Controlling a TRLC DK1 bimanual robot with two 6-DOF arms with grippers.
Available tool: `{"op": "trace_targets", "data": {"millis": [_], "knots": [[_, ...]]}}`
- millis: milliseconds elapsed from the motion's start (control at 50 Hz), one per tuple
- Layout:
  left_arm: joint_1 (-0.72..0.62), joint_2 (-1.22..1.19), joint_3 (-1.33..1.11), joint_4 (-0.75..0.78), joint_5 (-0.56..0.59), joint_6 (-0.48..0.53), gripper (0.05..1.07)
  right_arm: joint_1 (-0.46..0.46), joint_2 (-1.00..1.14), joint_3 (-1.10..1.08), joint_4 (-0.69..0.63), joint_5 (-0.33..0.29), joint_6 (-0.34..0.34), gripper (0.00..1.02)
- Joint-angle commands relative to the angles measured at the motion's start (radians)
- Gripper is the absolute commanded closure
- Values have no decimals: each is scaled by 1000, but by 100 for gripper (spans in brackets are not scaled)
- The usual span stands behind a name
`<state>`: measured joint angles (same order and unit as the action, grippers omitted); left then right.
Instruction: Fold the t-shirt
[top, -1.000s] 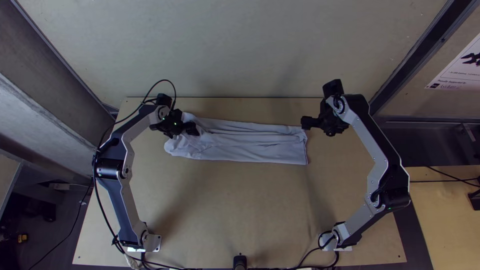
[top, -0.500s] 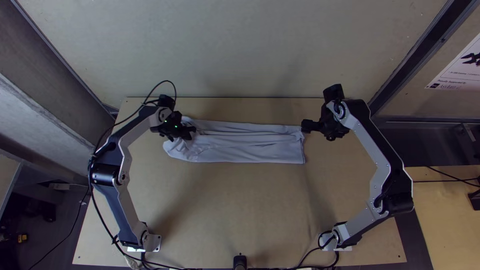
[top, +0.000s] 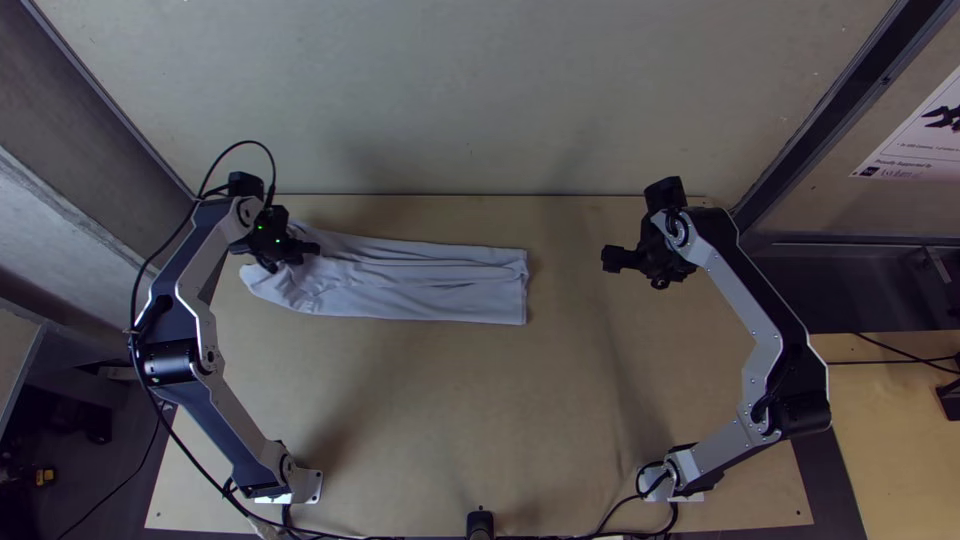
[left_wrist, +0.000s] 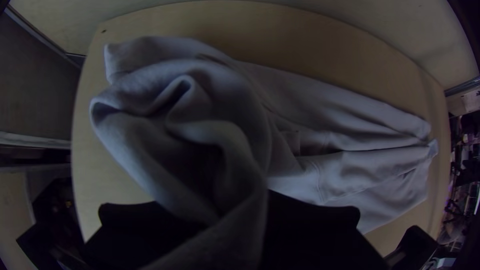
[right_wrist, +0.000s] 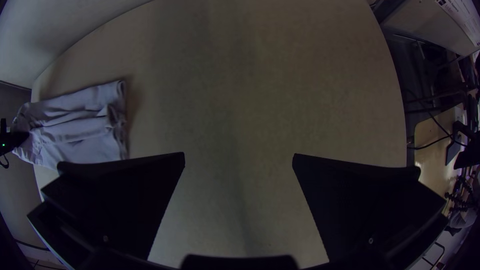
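Lying farther left in the top view than half a second ago, the t-shirt (top: 420, 290) has slid across the table (top: 420, 420) together with the left gripper (top: 306, 248). Its straight right end, beside the right gripper (top: 612, 258) in that earlier frame, is now well apart from it; the right gripper itself is almost unmoved.

Condition of the t-shirt: folded into a long, narrow strip, from left of the top view to just past its middle. Long creases run along the strip and the lower edge is nearly straight. The left end is bunched; in the left wrist view it rises in loose, deep folds, with seams visible on the flatter part at centre right.

Left gripper (left_wrist: 215, 205), upper left of the top view: clamped on the bunched end, cloth pinched between its two black fingers. Right gripper (right_wrist: 239, 155), right of centre in the top view: fingers wide apart, holding nothing, cloth not touched.
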<state>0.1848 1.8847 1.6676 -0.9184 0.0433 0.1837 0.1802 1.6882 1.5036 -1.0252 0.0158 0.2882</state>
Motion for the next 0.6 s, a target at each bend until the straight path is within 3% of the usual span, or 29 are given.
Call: {"op": "trace_targets", "data": {"millis": [0, 180, 280, 460, 580], "knots": [[39, -49, 29, -10, -39, 89, 104, -13, -35, -26, 8, 10, 23, 3], [19, -90, 32, -2, -163, 138, 105, -16, -48, -56, 24, 10, 23, 3], [-42, -131, 34, -7, -209, 145, 104, -16, -59, -69, 28, 10, 23, 3], [-176, -151, 34, -60, -399, 131, 104, -21, -78, -86, 30, 10, 23, 3], [-245, -164, 34, -76, -422, 103, 105, -33, -93, -105, 36, 10, 22, 3]]}}
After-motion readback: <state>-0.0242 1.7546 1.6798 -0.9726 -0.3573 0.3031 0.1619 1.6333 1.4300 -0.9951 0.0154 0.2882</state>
